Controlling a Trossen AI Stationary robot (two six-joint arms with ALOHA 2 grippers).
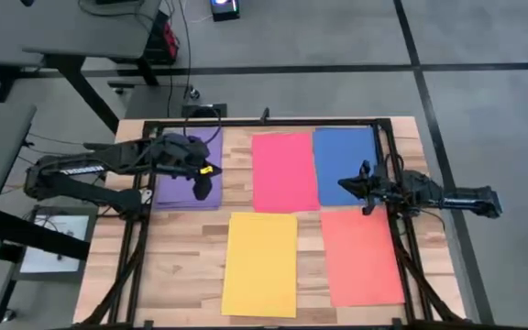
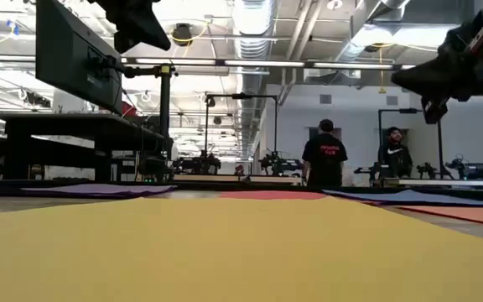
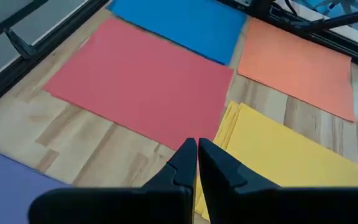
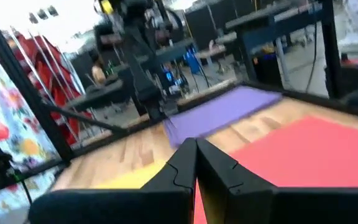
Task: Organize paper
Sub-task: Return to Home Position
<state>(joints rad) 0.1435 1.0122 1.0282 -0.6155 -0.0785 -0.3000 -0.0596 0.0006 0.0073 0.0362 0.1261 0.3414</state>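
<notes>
dark left pincer (image 3: 196, 145), fingers (image 3: 180, 165) together, above purple paper (image 1: 174, 196)

Bright, even ceiling lights (image 2: 225, 63), faint shadows

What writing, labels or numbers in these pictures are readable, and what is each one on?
No text can be read.
Red lettering on the back of a person's black shirt, in the room behind: too blurred to read.
Coloured paper: plain, no print shows.
</notes>
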